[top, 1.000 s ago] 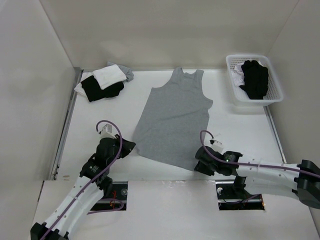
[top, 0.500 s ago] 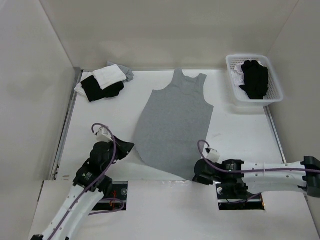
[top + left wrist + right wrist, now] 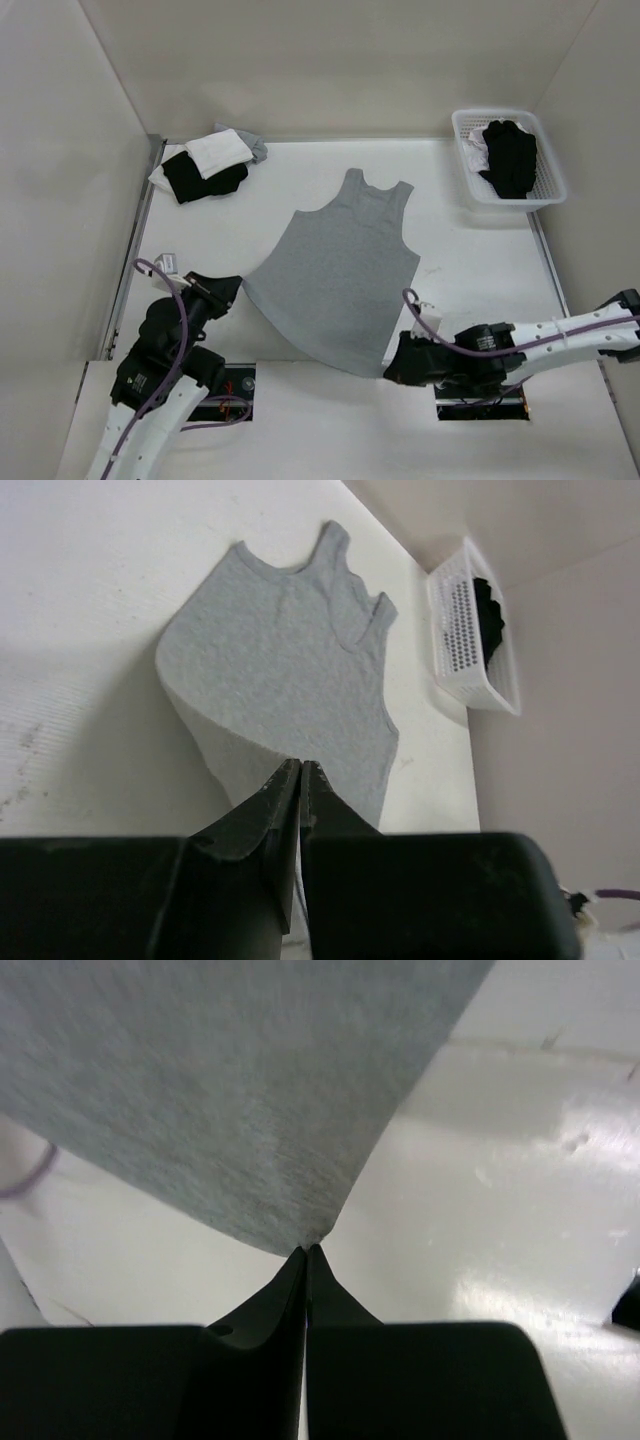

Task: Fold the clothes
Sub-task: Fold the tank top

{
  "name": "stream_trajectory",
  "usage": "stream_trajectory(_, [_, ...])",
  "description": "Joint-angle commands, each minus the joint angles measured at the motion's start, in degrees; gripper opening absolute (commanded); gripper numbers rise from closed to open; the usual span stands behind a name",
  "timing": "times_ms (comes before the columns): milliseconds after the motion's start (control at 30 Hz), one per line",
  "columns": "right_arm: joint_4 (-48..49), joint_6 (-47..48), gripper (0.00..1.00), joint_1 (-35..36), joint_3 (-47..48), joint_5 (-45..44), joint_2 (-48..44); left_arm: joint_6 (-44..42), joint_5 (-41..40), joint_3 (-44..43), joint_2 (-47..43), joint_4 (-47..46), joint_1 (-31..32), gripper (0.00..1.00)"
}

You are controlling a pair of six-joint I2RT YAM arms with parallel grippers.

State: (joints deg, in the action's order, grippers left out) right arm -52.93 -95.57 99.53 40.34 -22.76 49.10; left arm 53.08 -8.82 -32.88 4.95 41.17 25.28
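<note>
1. The left gripper (image 3: 301, 765) was shut tight, its jaws pressed together on the left hem corner of the tank top (image 3: 340, 265).
2. The right gripper (image 3: 306, 1250) was closed as well, with the right hem corner nipped at its very tips.
3. Both were up in the air by the near edge of the table (image 3: 470, 260), the left one off to the left and the right one nearer the front.
4. The hem ran between the two grips. By the left one the grey cloth stood well off the surface, with a shadow under it.
5. Beyond that the tank top lay spread flat about the middle of the table. Its straps and scooped neck pointed toward the far wall, and its body lay slightly askew.
6. Further out, in the far right corner, stood a white basket (image 3: 461, 150) with a black garment (image 3: 510, 158) heaped in it, well apart from the top.
7. In the far left corner lay a pile (image 3: 205, 165) of folded black and white pieces, also well apart from it.
</note>
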Motion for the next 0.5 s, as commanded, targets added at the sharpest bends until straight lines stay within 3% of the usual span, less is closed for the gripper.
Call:
stream_trajectory(0, [-2.1, 9.4, 0.01, -9.9, 1.3, -7.1, -4.8, 1.0, -2.6, 2.3, 6.0, -10.1, -1.8, 0.02])
stream_trajectory(100, [6.7, 28.1, 0.01, -28.3, 1.3, -6.3, -8.6, 3.0, -3.1, 3.4, 17.9, -27.0, -3.5, 0.02])
stream_trajectory(200, [17.9, 44.6, 0.01, -49.7, 2.6, 3.4, -8.1, 3.5, -3.6, -1.2, 34.9, -41.4, -3.6, 0.02])
stream_trajectory(367, [31.0, 56.0, 0.01, -76.8, 6.5, 19.2, 1.0, 1.2, -4.0, -16.4, 61.7, -53.2, -2.9, 0.02])
stream_trajectory(467, [35.9, 57.4, 0.02, -84.8, 9.4, 23.7, 7.7, -0.3, -2.7, -28.5, 76.6, -54.7, -3.3, 0.02])
